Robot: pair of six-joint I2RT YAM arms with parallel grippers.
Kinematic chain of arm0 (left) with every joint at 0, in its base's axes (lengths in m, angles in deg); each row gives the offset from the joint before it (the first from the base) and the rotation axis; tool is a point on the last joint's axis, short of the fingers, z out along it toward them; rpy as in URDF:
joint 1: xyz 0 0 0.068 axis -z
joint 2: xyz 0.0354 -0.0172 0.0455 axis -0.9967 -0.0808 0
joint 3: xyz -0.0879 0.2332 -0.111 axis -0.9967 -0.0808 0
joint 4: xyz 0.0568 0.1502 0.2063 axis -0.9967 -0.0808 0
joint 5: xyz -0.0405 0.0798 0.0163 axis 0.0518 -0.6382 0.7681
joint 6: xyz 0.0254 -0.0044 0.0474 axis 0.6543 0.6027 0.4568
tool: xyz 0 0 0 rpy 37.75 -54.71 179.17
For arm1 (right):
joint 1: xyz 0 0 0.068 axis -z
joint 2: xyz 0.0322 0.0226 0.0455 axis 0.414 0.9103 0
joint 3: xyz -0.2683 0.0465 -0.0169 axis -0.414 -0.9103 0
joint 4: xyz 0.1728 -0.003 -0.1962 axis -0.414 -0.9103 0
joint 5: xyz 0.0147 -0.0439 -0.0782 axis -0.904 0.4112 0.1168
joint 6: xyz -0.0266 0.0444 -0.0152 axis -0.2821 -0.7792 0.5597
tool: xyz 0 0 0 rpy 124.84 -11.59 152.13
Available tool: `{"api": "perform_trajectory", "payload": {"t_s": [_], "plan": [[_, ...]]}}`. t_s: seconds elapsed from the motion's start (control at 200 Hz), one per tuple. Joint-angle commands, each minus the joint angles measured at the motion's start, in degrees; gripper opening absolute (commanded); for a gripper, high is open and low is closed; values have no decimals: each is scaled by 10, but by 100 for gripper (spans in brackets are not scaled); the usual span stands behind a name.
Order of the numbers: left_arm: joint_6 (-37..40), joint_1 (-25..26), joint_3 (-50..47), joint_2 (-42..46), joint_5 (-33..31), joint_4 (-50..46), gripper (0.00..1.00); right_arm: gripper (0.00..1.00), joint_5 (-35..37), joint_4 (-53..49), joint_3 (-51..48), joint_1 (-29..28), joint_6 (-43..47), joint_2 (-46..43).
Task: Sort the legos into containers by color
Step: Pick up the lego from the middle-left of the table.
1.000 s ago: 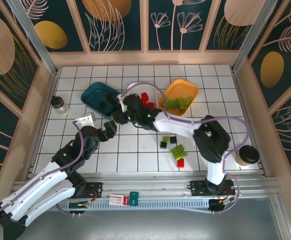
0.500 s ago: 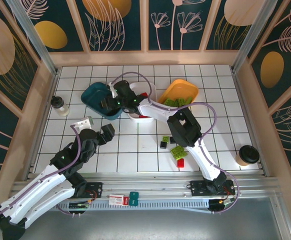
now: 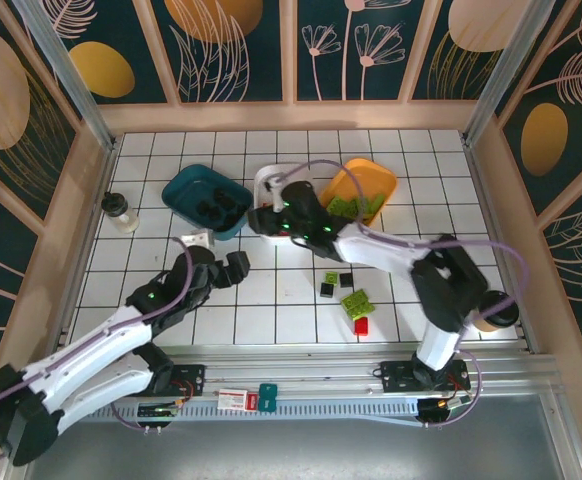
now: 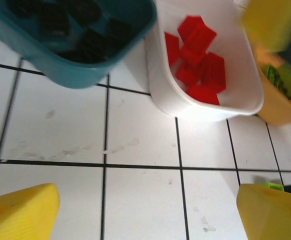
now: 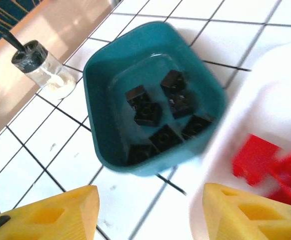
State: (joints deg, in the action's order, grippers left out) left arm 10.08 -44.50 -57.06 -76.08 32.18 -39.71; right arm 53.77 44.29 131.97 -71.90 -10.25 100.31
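Hovering at white tub [image 4: 210,106], right pincer [image 5: 150,212] gaping empty, left pincer [image 4: 145,215] spread wide, jar [image 5: 40,70] near teal tub [image 5: 91,100]

White-shelled arms [image 3: 91,355] with black joints, looping lilac cables [image 3: 313,165], yellow wedge-shaped claw fingertips [image 4: 20,212]

White tiled tabletop [image 3: 271,320], dark grout, wood-framed teal wall panels [image 3: 371,50] with leaf prints, metal front rail [image 3: 301,372]
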Motion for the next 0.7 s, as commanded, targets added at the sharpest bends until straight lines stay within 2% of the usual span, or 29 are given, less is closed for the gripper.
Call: {"api": "perform_trajectory", "payload": {"t_s": [0.0,0.155,0.225,0.365,0.51,0.696], "plan": [[36,33,43,-67,41,77,89,57,89,46,-108,19,-32,-109],[77,93,110,-213,38,101,88,58,150,-10,-233,50,-60,-267],[91,116,141,-281,47,108,84,58,169,-48,-269,64,-71,-330],[115,169,206,-408,59,111,84,58,196,-105,-319,85,-82,-439],[120,195,252,-492,72,121,85,59,206,-149,-337,95,-88,-498],[122,200,288,-537,98,131,82,59,207,-167,-342,97,-93,-518]]}}
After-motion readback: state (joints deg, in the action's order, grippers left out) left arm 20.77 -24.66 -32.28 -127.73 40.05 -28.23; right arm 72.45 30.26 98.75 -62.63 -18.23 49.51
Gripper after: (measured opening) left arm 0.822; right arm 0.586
